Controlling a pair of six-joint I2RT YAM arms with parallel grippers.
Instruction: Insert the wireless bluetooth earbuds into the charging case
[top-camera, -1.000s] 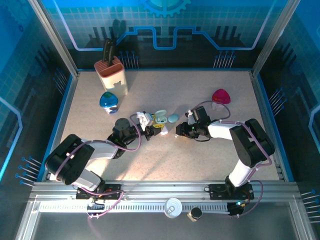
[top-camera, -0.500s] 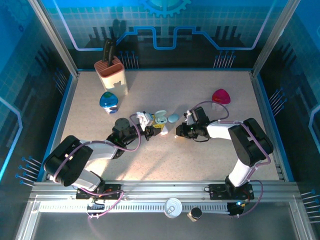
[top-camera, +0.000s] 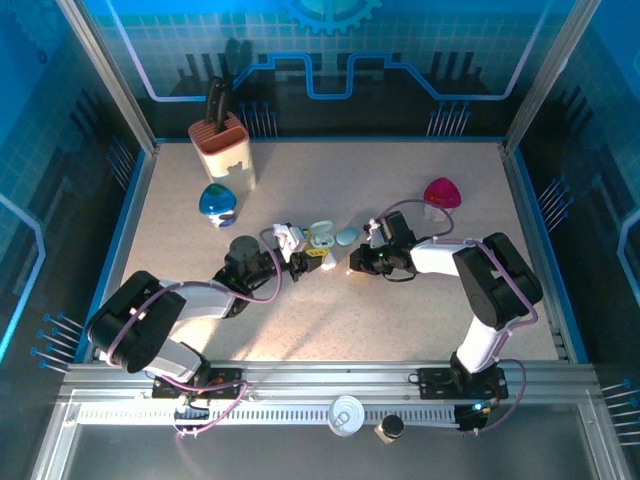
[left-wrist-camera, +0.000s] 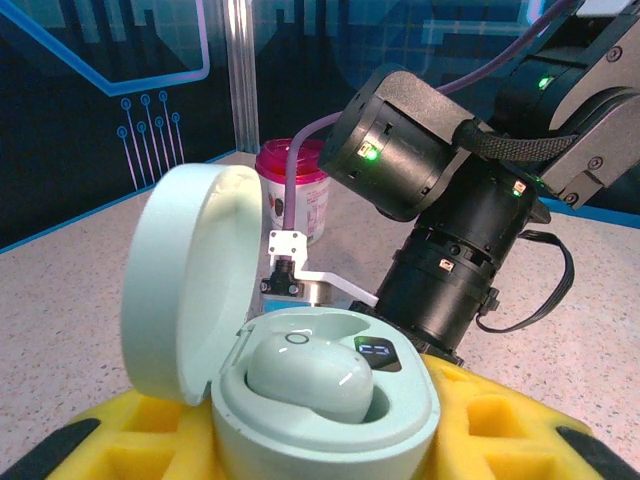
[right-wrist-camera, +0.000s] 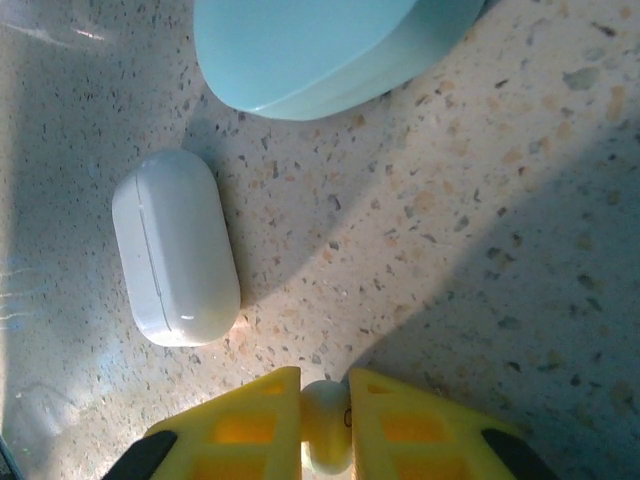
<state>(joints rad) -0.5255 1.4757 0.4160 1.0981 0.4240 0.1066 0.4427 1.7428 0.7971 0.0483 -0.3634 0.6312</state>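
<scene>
My left gripper (left-wrist-camera: 330, 445) is shut on the mint-green charging case (left-wrist-camera: 400, 415), gripped between its yellow fingers (left-wrist-camera: 500, 430). The case's lid (left-wrist-camera: 185, 280) stands open. One pale earbud (left-wrist-camera: 310, 372) sits in its well. In the top view the case (top-camera: 321, 235) is at the table's middle with the left gripper (top-camera: 312, 257) beside it. My right gripper (right-wrist-camera: 325, 425) is shut on a second small pale earbud (right-wrist-camera: 325, 415), pinched between its yellow fingertips (right-wrist-camera: 270, 400) just above the table. From above, the right gripper (top-camera: 357, 262) is just right of the case.
A white capsule case (right-wrist-camera: 175, 248) lies on the table left of the right fingers. A light blue pebble case (right-wrist-camera: 320, 45) lies beyond them. A knife block (top-camera: 222, 140), a blue object (top-camera: 217, 203) and a pink-lidded cup (top-camera: 441, 192) stand farther back.
The right gripper's jaws have closed onto the small earbud and the gripper has edged slightly left. The left arm has held still with the case.
</scene>
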